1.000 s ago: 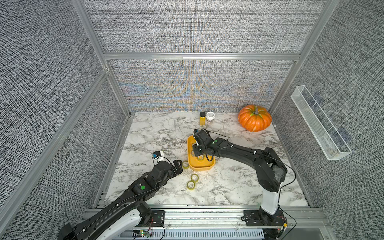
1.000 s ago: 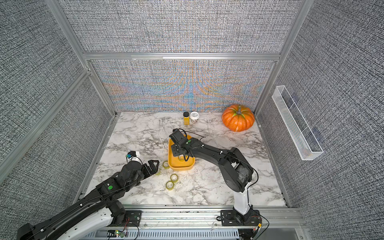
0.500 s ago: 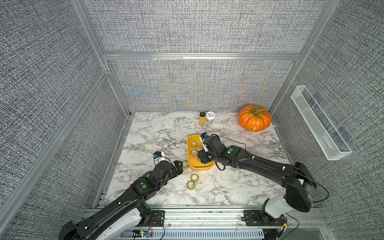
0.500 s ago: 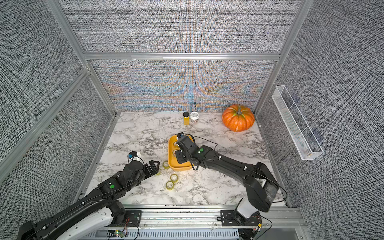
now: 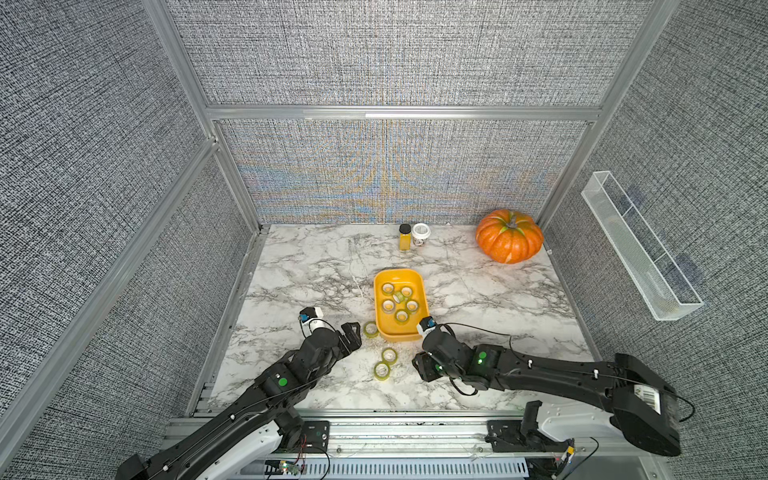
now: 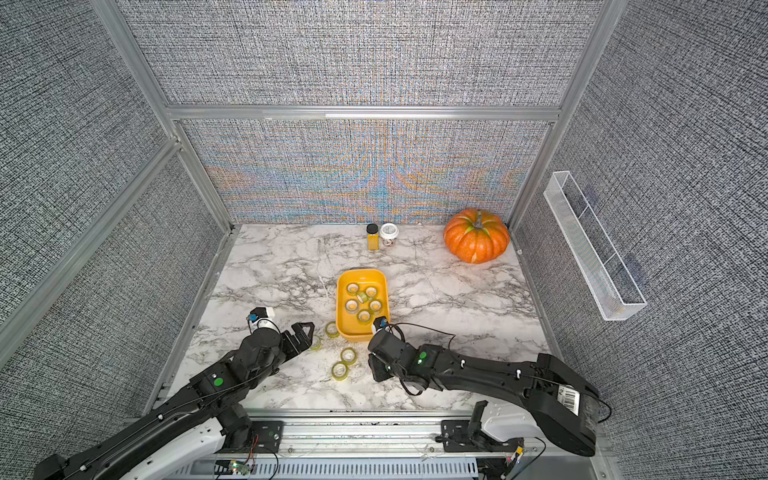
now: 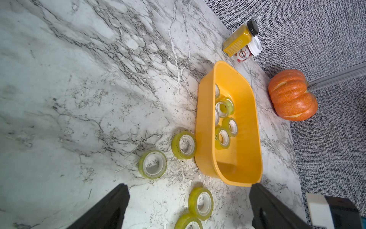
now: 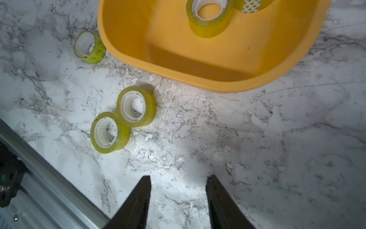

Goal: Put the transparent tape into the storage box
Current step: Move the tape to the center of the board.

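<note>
Far left: left gripper (image 5: 351, 331). Hovers low over the marble table (image 5: 299, 266), jaws spread wide, gripping nothing at all. Right at its tip: one roll of transparent tape (image 6: 316, 343), flat on the marble, half hidden behind a finger in a top view.

Next over: second roll (image 5: 370, 329), also flat, parked right up against the long left wall of the storage box (image 5: 379, 307).

A bit nearer the front rail (image 5: 374, 414): third roll (image 5: 389, 355) and fourth roll (image 5: 381, 370), touching each other, out on open marble, roughly between the two grippers.

Then the storage box itself, yellow-orange, about mid-table. Holds six rolls (image 5: 388, 306) so far, all bunched toward the far end, one in the middle tipped up against its neighbours. Near end bare.

Right gripper (image 5: 423, 368): sits just off the box's near right corner, pointing down at the table. Jaws parted, nothing between them except bare marble in the right wrist view, so not grabbing anything. Near the touching pair, but apart from it.

Way at the back, against the wall: small yellow bottle (image 5: 404, 237) with a black cap, plus a white-lidded jar (image 5: 420, 235) just beside it. Further right, back corner: orange pumpkin (image 5: 509, 237). Far right, up on the side wall: long white wire-mesh basket, off the table altogether.
</note>
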`<state>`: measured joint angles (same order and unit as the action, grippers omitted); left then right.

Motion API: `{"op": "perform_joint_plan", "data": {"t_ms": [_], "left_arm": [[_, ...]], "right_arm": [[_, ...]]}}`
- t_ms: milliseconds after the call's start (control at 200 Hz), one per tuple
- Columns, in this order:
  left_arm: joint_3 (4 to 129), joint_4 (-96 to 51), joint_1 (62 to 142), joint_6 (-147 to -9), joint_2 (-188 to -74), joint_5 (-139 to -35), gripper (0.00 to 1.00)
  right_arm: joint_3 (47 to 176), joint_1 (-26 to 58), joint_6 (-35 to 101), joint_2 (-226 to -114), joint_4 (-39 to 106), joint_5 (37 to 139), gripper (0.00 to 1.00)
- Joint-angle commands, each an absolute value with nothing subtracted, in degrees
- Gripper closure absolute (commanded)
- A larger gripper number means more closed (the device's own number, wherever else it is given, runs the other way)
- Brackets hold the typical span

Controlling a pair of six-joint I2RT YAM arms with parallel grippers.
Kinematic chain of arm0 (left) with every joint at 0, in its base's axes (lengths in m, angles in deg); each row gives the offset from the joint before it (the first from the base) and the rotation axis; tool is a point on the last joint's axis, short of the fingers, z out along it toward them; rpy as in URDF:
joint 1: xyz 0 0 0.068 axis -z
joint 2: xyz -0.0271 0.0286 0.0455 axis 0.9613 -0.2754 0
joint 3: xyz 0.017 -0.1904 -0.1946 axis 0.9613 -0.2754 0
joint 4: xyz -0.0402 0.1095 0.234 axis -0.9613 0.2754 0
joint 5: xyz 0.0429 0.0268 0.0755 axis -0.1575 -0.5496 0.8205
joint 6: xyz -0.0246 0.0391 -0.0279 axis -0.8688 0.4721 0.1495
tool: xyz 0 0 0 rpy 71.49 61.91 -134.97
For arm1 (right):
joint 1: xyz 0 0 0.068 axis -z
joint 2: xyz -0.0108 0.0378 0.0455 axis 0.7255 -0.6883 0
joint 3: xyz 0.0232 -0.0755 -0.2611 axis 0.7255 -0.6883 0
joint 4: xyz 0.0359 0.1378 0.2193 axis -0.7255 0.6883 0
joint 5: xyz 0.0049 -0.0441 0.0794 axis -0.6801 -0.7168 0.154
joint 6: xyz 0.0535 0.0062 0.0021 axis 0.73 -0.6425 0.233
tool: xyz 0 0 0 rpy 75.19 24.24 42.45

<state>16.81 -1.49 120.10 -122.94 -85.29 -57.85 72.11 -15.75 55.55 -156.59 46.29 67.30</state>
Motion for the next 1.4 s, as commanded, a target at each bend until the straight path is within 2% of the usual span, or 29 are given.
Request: {"op": "perform_joint_plan", "data": {"t_ms": [0, 225, 556, 771, 981, 1166, 1397], "left_arm": [[16.88, -2.57, 120.07, -123.31, -86.08, -57.67, 0.00], [18.46, -2.49, 120.07, -122.62, -88.57, -58.49, 0.00], [18.57, -2.42, 120.09, -122.30, -88.83, -59.09, 0.00], [18.18, -1.78, 120.07, -122.37, -87.23, -58.49, 0.00], [18.22, -2.02, 120.07, -122.34, -87.65, -58.67, 0.00], [18.22, -3.05, 120.07, -122.19, -88.77, -58.78, 0.00], [18.05, -3.98, 120.07, -122.46, -89.79, -59.42, 0.00]], "right_arm": [[72.78, -16.74, 59.91, -159.12, 41.22, 64.59, 0.47], [77.76, -17.43, 60.04, -166.06, 40.23, 62.32, 0.42], [84.39, -17.67, 59.55, -175.09, 43.13, 60.18, 0.41], [81.25, -17.64, 60.32, -173.47, 45.22, 58.55, 0.41], [74.86, -17.31, 61.74, -167.46, 47.86, 57.02, 0.41], [71.26, -17.30, 59.99, -160.71, 40.84, 62.87, 0.41], [77.63, -17.30, 59.56, -168.74, 38.89, 64.00, 0.41]]}}
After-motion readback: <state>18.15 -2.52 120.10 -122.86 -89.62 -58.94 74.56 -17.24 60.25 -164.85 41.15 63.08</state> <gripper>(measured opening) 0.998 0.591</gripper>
